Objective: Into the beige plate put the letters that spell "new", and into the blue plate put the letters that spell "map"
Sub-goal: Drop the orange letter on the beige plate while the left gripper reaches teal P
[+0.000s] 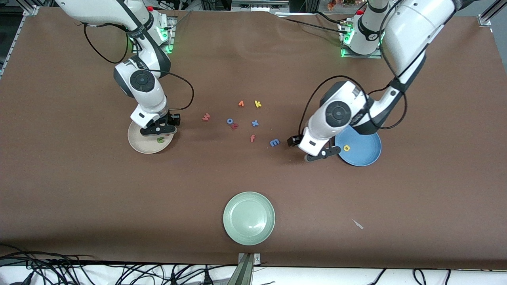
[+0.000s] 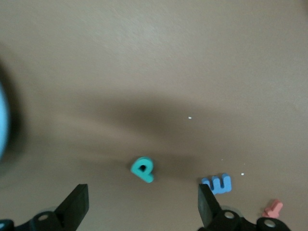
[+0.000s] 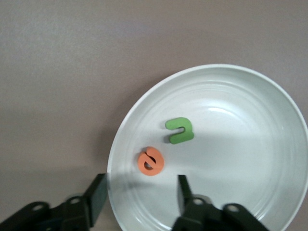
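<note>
The left gripper (image 2: 139, 209), jaws spread empty, hovers with the small teal foam p (image 2: 143, 169) at its twelve o'clock, between the fingers' line.

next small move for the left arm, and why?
Probably lower the open left gripper straight onto the teal p: it lies on the table between the spread fingers, with the blue m beside it. Only the yellow a lies in the blue plate.
</note>
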Controlling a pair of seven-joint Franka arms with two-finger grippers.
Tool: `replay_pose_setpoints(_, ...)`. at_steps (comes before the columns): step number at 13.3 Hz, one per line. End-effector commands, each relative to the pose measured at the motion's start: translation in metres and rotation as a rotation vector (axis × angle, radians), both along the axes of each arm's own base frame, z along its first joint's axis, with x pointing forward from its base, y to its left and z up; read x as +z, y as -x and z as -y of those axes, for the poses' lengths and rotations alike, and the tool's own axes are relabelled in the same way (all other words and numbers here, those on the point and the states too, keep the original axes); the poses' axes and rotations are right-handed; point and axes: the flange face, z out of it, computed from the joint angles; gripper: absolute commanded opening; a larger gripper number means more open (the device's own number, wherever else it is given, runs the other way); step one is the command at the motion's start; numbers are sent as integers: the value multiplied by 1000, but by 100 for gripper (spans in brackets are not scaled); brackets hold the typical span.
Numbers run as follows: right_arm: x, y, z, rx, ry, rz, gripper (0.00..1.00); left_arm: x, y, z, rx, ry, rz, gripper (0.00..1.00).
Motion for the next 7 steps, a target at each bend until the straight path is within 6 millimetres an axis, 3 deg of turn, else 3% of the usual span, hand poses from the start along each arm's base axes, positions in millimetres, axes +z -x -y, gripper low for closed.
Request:
replay_pose_setpoints(1, 14, 10, -31, -104, -33, 47, 71, -30, 6, 15, 13, -40, 38, 100)
replay_pose_setpoints(4, 21, 19, -69, -229, -84, 56, 71, -50, 11, 18, -23, -63, 49, 94)
replay_pose_setpoints(7, 9, 36, -100, -328, -109, 44, 71, -61, 21, 20, -66, -85, 49, 84)
